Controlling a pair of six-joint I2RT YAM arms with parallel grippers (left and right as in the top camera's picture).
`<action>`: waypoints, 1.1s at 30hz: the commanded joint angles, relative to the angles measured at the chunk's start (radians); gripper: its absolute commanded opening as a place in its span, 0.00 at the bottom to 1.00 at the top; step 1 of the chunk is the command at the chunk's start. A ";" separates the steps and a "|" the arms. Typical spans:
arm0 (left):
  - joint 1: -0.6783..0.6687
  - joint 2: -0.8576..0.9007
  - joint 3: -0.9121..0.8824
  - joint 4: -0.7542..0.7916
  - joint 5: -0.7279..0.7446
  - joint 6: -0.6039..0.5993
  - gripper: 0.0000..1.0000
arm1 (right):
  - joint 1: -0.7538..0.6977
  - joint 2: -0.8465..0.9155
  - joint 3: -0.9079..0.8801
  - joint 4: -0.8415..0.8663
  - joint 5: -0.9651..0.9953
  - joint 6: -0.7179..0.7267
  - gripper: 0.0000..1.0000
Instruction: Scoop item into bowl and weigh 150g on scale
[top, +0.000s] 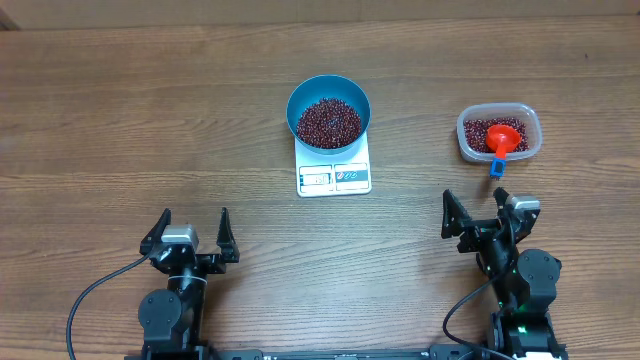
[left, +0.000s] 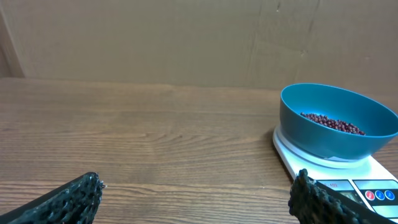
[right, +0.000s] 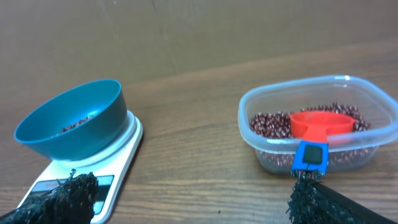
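No writing can be read. The scale carries a display at its 7 o'clock corner, digits too small.

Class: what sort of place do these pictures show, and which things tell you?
Probably a robotics lab bench, not a kitchen: a left gripper and right gripper, both open, at a wooden table, before a weighing setup: blue bowl of beans on a scale.

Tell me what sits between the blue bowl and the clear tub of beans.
Nothing: only bare wooden table runs between the blue bowl and the clear tub. The overhead view shows it best; the right wrist view agrees.
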 joint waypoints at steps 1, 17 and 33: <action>-0.006 -0.011 -0.004 -0.002 -0.003 0.012 0.99 | 0.000 -0.016 -0.011 -0.029 0.010 0.005 1.00; -0.006 -0.011 -0.004 -0.002 -0.003 0.012 0.99 | 0.000 -0.301 -0.011 -0.377 0.089 0.000 1.00; -0.006 -0.011 -0.004 -0.002 -0.003 0.012 0.99 | 0.000 -0.439 -0.011 -0.391 0.153 -0.033 1.00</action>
